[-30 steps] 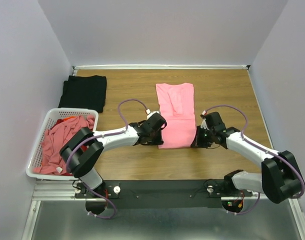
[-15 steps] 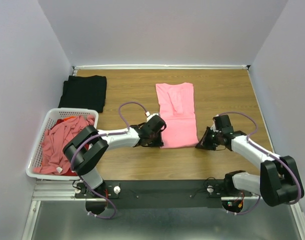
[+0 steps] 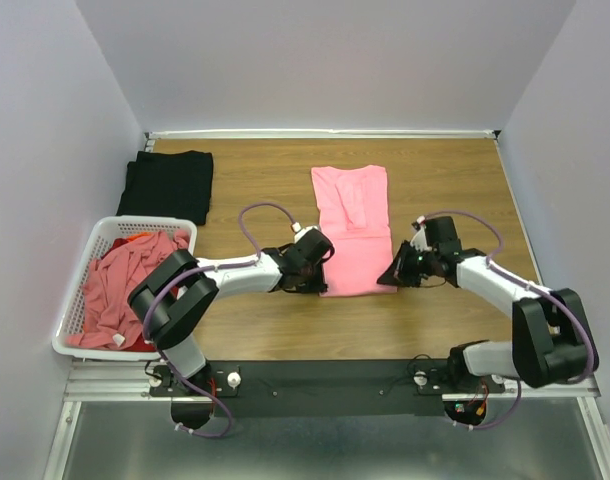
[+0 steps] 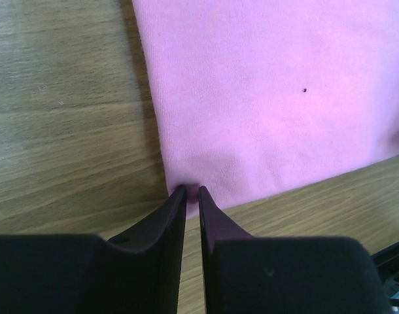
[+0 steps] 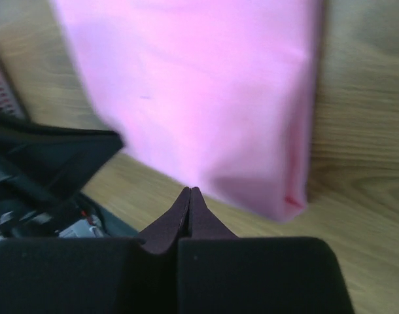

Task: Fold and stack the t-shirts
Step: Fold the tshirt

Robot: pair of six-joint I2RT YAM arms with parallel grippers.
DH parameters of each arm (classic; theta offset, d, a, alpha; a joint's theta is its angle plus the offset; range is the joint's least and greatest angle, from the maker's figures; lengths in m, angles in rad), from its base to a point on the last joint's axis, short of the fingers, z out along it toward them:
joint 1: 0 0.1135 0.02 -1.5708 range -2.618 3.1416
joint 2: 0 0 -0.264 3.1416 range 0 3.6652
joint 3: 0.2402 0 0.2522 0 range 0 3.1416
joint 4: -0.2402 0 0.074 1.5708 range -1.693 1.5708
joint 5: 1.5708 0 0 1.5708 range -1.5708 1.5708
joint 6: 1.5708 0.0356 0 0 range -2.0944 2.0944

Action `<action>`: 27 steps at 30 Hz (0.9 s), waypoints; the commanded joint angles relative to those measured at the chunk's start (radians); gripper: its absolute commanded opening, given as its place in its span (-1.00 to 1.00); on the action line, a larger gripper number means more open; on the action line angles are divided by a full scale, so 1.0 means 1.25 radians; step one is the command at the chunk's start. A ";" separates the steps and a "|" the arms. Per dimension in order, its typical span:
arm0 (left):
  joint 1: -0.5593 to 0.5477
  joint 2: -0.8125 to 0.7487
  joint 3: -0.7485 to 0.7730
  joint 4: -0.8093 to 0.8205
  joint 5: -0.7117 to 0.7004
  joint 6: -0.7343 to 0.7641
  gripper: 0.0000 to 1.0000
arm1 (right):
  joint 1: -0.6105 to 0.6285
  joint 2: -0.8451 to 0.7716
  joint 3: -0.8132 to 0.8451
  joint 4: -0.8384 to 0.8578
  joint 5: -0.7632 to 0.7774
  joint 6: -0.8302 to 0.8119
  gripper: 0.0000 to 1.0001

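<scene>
Pinch of left fingers on pink t-shirt shows only from wrist.

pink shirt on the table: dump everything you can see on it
The pink t-shirt is soft knit cloth, folded lengthwise into a narrow strip. It lies flat on the wooden table, with a sleeve folded over its top. The left gripper pinches its near left corner. The right gripper, shut, meets the near hem beside the right corner; whether it grips is unclear.
</scene>
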 commanded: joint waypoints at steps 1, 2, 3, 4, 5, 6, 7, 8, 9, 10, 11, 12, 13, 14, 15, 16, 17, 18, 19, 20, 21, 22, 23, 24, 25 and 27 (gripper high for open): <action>-0.003 0.044 -0.005 -0.081 -0.039 0.002 -0.56 | -0.016 0.065 -0.074 0.046 0.077 -0.006 -0.99; -0.001 0.048 -0.007 -0.084 -0.043 0.002 -0.56 | -0.023 0.085 -0.103 0.049 0.126 0.000 -0.99; -0.001 0.050 -0.013 -0.086 -0.048 -0.001 -0.56 | -0.034 0.091 -0.115 0.049 0.145 0.014 -0.99; 0.002 0.053 -0.016 -0.088 -0.048 -0.004 -0.56 | -0.053 0.097 -0.126 0.047 0.164 0.021 -0.99; 0.004 0.053 -0.021 -0.088 -0.047 -0.005 -0.56 | -0.058 0.099 -0.134 0.046 0.182 0.029 -0.99; 0.006 0.053 -0.030 -0.091 -0.048 -0.005 -0.56 | -0.060 0.094 -0.149 0.045 0.213 0.044 -0.99; 0.007 0.053 -0.034 -0.091 -0.047 -0.005 -0.56 | -0.061 0.089 -0.154 0.045 0.226 0.052 -0.99; 0.010 0.050 -0.040 -0.092 -0.047 -0.005 -0.56 | -0.061 0.083 -0.156 0.046 0.234 0.058 -0.99; 0.013 0.048 -0.051 -0.092 -0.047 -0.005 -0.56 | -0.061 0.077 -0.159 0.044 0.248 0.069 -0.99; 0.016 0.038 -0.058 -0.092 -0.050 -0.006 -0.56 | -0.061 0.063 -0.158 0.033 0.254 0.072 -0.99; 0.017 0.034 -0.063 -0.091 -0.053 -0.006 -0.56 | -0.061 0.053 -0.158 0.028 0.257 0.072 -0.99; 0.018 0.024 -0.070 -0.092 -0.055 -0.009 -0.56 | -0.061 0.040 -0.154 0.017 0.257 0.064 -0.99; 0.018 0.024 -0.074 -0.094 -0.057 -0.009 -0.56 | -0.061 0.040 -0.150 0.017 0.249 0.056 -0.99; 0.018 0.017 -0.075 -0.097 -0.061 -0.010 -0.56 | -0.061 0.024 -0.136 -0.004 0.242 0.048 -0.97; 0.018 0.015 -0.076 -0.097 -0.060 -0.009 -0.56 | -0.061 0.015 -0.130 -0.016 0.238 0.043 -0.96; 0.018 0.013 -0.076 -0.097 -0.058 -0.009 -0.56 | -0.061 -0.007 -0.122 -0.032 0.244 0.043 -0.93; 0.018 0.015 -0.075 -0.097 -0.058 -0.009 -0.56 | -0.061 -0.017 -0.120 -0.038 0.244 0.043 -0.92; 0.018 0.016 -0.073 -0.097 -0.059 -0.006 -0.56 | -0.061 -0.029 -0.118 -0.043 0.258 0.043 -0.90; 0.018 0.021 -0.069 -0.099 -0.058 -0.006 -0.56 | -0.061 -0.041 -0.118 -0.049 0.265 0.046 -0.89; 0.018 0.024 -0.067 -0.100 -0.057 -0.007 -0.56 | -0.061 -0.040 -0.117 -0.053 0.275 0.043 -0.88; 0.018 0.026 -0.063 -0.102 -0.058 -0.006 -0.56 | -0.061 -0.036 -0.118 -0.057 0.294 0.042 -0.88; 0.018 0.027 -0.062 -0.102 -0.057 -0.009 -0.56 | -0.061 -0.029 -0.120 -0.063 0.299 0.040 -0.88; 0.018 0.028 -0.062 -0.103 -0.059 -0.015 -0.56 | -0.063 -0.006 -0.121 -0.067 0.304 0.040 -0.88; 0.018 0.028 -0.062 -0.102 -0.062 -0.019 -0.56 | -0.061 0.003 -0.121 -0.070 0.302 0.043 -0.89; 0.018 0.028 -0.061 -0.103 -0.061 -0.025 -0.56 | -0.061 0.013 -0.120 -0.073 0.295 0.045 -0.90; 0.018 0.028 -0.054 -0.116 -0.062 -0.027 -0.56 | -0.061 0.012 -0.121 -0.074 0.291 0.051 -0.90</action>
